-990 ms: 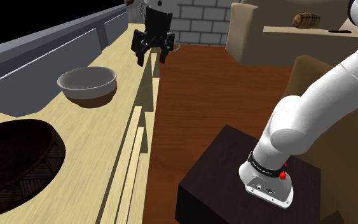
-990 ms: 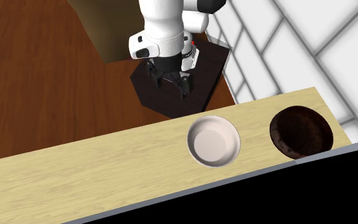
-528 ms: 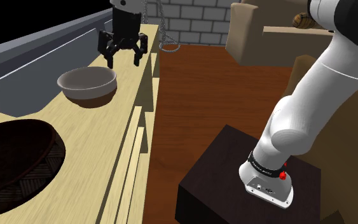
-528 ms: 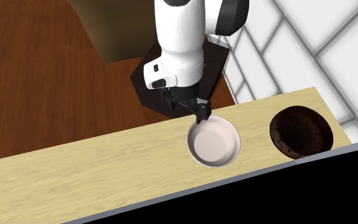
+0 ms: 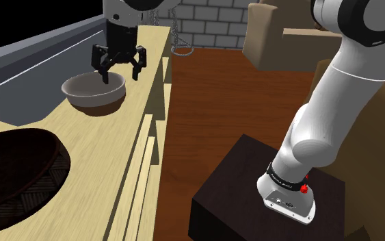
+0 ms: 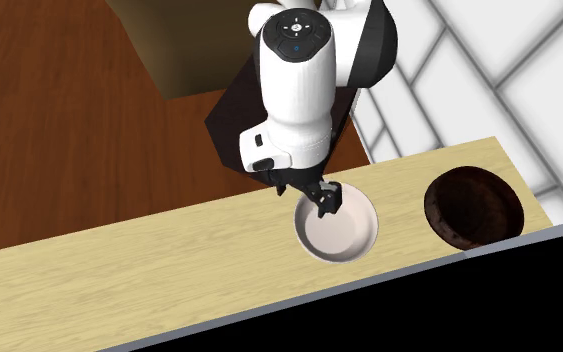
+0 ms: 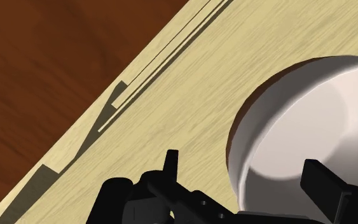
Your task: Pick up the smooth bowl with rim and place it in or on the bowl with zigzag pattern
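The likeliest trouble is a bad bite on the rim. If the jaws come down a little off line, one jaw could land on top of the rim and shove or tip the pale smooth bowl (image 5: 93,92) (image 6: 340,229) (image 7: 311,108) across the tabletop (image 5: 102,161). A pinch on one side only would probably also leave the bowl hanging tilted, free to slip during the carry.

The jaws stand wide apart, holding nothing. They hang just above the bowl's rim with the wall between them, one jaw over the wood and the other over the hollow. I cannot tell if they touch it. The dark zigzag bowl (image 5: 13,164) (image 6: 474,208) sits well apart from the jaws on the same tabletop.
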Tool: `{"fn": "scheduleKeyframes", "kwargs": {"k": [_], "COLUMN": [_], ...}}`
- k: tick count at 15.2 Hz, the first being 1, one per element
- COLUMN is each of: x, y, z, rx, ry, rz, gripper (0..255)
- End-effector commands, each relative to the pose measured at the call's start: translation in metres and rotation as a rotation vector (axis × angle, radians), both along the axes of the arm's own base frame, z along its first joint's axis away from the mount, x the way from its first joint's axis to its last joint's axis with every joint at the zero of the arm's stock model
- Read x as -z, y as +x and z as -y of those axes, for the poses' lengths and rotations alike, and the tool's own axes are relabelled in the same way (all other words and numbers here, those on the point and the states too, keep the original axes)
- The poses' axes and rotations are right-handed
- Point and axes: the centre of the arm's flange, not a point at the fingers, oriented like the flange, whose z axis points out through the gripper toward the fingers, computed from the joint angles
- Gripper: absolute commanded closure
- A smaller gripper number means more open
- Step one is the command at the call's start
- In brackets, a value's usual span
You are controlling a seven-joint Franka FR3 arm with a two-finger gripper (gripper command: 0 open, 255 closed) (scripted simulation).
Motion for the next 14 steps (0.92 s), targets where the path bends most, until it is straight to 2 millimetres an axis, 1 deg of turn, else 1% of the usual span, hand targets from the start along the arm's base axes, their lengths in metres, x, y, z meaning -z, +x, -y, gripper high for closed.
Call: {"fn": "scheduleKeyframes", "kwargs": {"k": [1, 2, 9, 10, 14], "x": [0.0111, 0.0141, 0.0141, 0.0141, 0.0141], "y": [0.0013, 0.0017, 0.0017, 0.0017, 0.0017], "z": [-0.0031, -0.0035, -0.0036, -0.0036, -0.0036], "rx": [0.0, 0.0, 0.0, 0.0, 0.0], "ry": [0.0, 0.0, 0.0, 0.0, 0.0], "rz": [0.0, 0.0, 0.0, 0.0, 0.0], "gripper": [0, 0, 0, 255, 255]}}
